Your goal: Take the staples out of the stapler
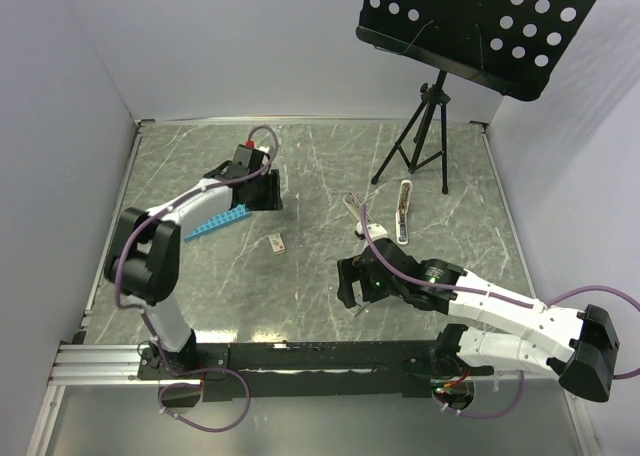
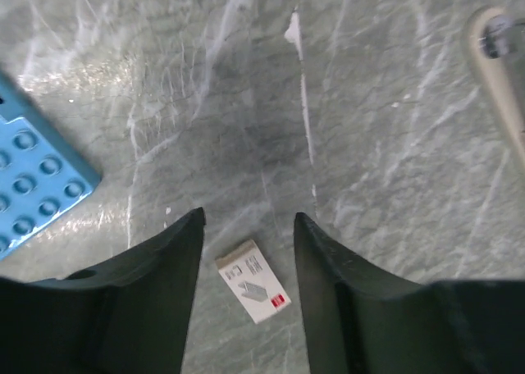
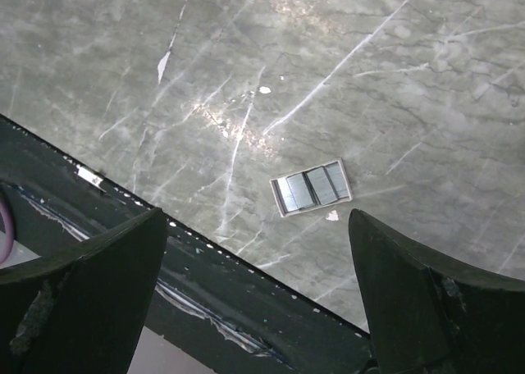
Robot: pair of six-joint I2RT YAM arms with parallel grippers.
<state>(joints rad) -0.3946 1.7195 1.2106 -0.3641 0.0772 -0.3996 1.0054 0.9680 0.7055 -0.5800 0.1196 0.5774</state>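
The stapler (image 1: pixel 404 209), a slim white bar with a brownish inside, lies on the table beside the tripod's feet. A second pale slim piece (image 1: pixel 356 212) lies to its left, partly under a purple cable. My left gripper (image 1: pixel 262 191) (image 2: pixel 248 216) is open and empty above the table, far left of the stapler. My right gripper (image 1: pixel 350 294) (image 3: pixel 258 216) is open and empty near the table's front edge. A small open tray of silvery staple strips (image 3: pixel 312 189) lies on the table between and beyond its fingers. A pale rounded bar end (image 2: pixel 499 70) shows at the left wrist view's right edge.
A tiny white-and-brown staple box (image 1: pixel 278 242) (image 2: pixel 253 280) lies below the left fingers. A blue studded plate (image 1: pixel 218 223) (image 2: pixel 33 193) lies to the left. A black tripod (image 1: pixel 420 141) with a perforated music stand (image 1: pixel 480 26) stands at the back right. The black front rail (image 3: pixel 205 284) borders the table.
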